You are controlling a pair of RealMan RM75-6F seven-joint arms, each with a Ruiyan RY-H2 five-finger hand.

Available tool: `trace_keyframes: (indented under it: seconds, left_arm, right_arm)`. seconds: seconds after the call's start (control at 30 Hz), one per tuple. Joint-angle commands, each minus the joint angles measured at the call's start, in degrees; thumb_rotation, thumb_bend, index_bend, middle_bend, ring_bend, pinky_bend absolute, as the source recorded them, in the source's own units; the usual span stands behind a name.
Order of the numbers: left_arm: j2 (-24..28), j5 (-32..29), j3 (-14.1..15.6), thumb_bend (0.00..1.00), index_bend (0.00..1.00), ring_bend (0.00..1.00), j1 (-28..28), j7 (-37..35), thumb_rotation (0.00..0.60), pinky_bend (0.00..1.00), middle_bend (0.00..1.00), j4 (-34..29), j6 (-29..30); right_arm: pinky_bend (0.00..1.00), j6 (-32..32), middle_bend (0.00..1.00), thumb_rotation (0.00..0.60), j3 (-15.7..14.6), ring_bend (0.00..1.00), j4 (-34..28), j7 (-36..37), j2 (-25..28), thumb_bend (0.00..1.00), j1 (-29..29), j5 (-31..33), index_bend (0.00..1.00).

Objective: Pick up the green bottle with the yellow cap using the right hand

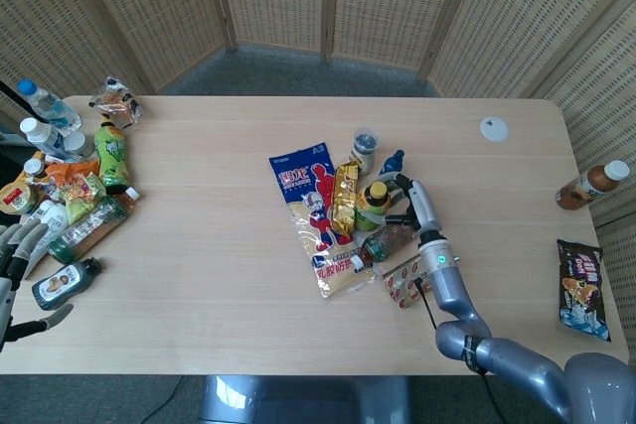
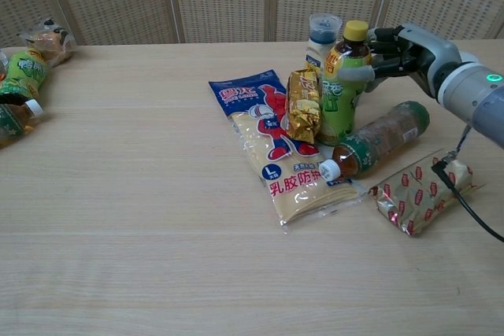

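The green bottle (image 2: 342, 96) with a yellow cap (image 2: 356, 30) stands upright mid-table, and the head view shows the same green bottle (image 1: 373, 206). My right hand (image 2: 409, 49) is at its right side. The thumb (image 2: 352, 74) lies across the bottle's front below the neck, and the fingers (image 2: 382, 35) reach round its right and back. From above, the right hand (image 1: 409, 201) presses against the bottle. My left hand (image 1: 18, 250) hangs at the table's near left edge, fingers apart, holding nothing.
A gold packet (image 2: 303, 108) and a blue-white bag (image 2: 272, 147) lie left of the bottle. A grey-lidded white bottle (image 2: 323, 33) stands behind it. A brown bottle (image 2: 378, 143) lies in front, with a red-patterned packet (image 2: 421, 190) beside it. Several bottles and snacks (image 1: 70, 186) crowd the left edge.
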Motion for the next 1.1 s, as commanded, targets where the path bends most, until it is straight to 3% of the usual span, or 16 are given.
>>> trace_keyframes:
  seconds: [0.03, 0.4, 0.83, 1.1]
  left_arm:
    - [0.01, 0.25, 0.13, 0.00, 0.00, 0.00, -0.06, 0.02, 0.600, 0.00, 0.00, -0.01, -0.15]
    - [0.11, 0.56, 0.32, 0.00, 0.00, 0.00, -0.26, -0.49, 0.600, 0.00, 0.00, -0.11, -0.53]
    - [0.79, 1.04, 0.54, 0.00, 0.00, 0.00, -0.59, -2.37, 0.600, 0.00, 0.00, -0.33, -0.95]
    - [1.04, 1.29, 0.63, 0.00, 0.00, 0.00, -0.61, -2.77, 0.600, 0.00, 0.00, -0.35, -0.87]
  right_arm:
    - [0.54, 1.39, 0.62, 0.600, 0.13, 0.42, -1.57, -0.10, 0.47, 0.03, -0.68, -0.58, 0.60]
    - [0.54, 5.28, 0.62, 0.600, 2.03, 0.42, -10.96, -4.55, 5.12, 0.04, -2.07, -0.58, 0.60]
    - [0.54, 8.67, 0.61, 0.600, 7.18, 0.42, -30.86, -17.02, 15.02, 0.04, -2.01, 3.47, 0.59]
    - [0.54, 10.85, 0.61, 0.600, 8.92, 0.41, -38.25, -22.38, 18.26, 0.03, -1.50, 5.30, 0.59]
